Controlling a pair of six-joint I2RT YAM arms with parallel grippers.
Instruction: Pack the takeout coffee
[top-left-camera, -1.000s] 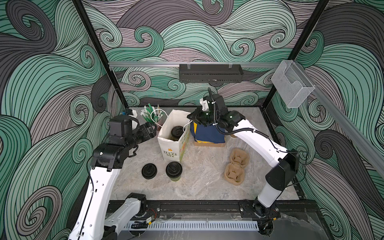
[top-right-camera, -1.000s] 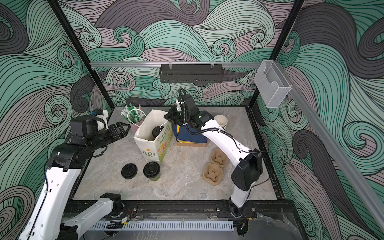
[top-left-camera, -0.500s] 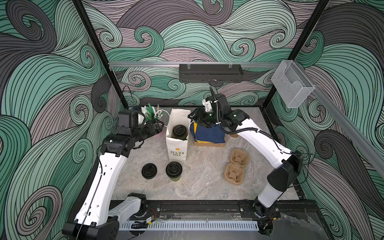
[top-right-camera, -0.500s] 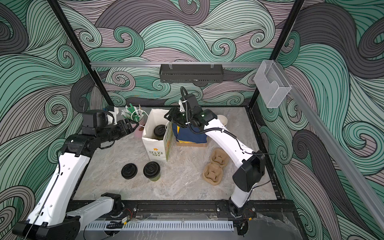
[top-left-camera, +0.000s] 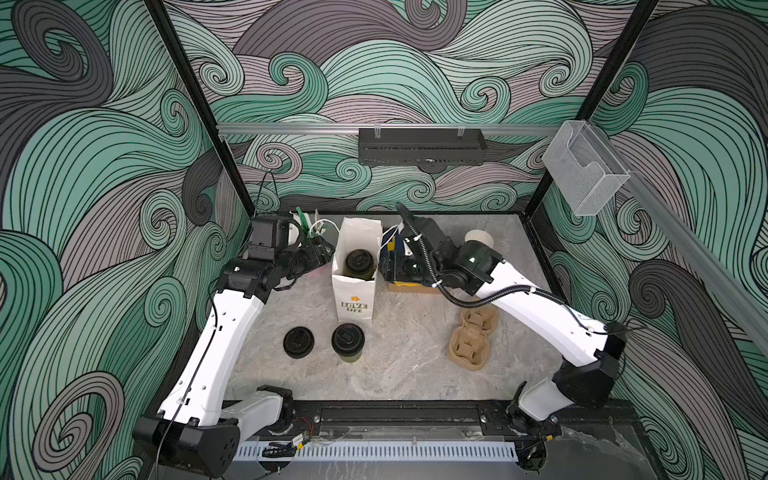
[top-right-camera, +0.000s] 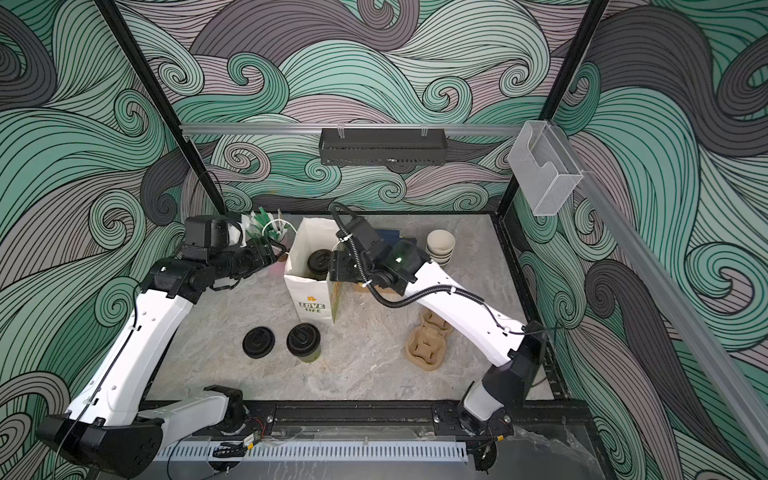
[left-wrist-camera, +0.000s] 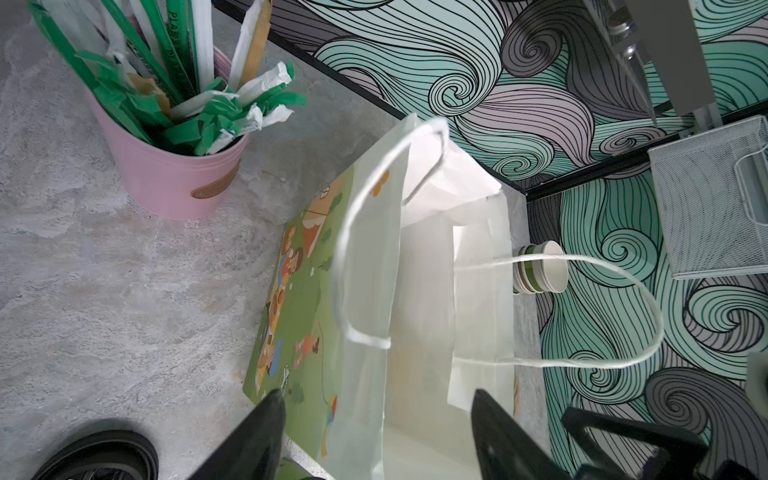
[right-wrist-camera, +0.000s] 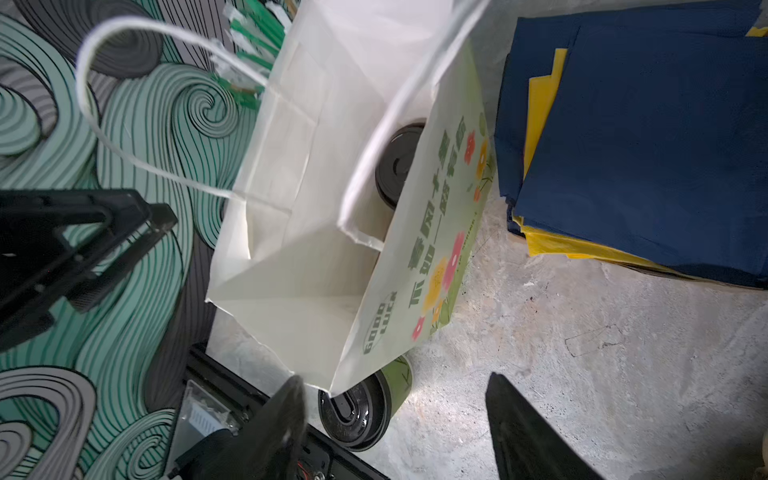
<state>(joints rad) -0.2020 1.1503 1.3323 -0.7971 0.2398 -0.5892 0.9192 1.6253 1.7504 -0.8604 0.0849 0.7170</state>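
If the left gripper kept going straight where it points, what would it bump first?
Probably the white paper bag: it stands right in front of the left gripper, which is open. How near is hard to tell.

Two lidded cups appear in both top views: the cup in the bag (top-left-camera: 360, 262) at centre frame and the cup on the table (top-left-camera: 348, 340) below it. One loose black lid (top-left-camera: 298, 341) lies left of that second cup. There is one paper bag (top-left-camera: 354, 297), one pink bucket (left-wrist-camera: 166, 183) of wrapped straws (left-wrist-camera: 176, 54), one stack of lidless cups (top-right-camera: 440, 246) right of centre whose number I cannot tell, one pulp carrier (top-left-camera: 480, 320) with two cup wells (top-left-camera: 467, 353), one pile of navy bags (right-wrist-camera: 648, 137), one black rack (top-left-camera: 421, 146) and one clear holder (top-left-camera: 584, 174) up on the walls.
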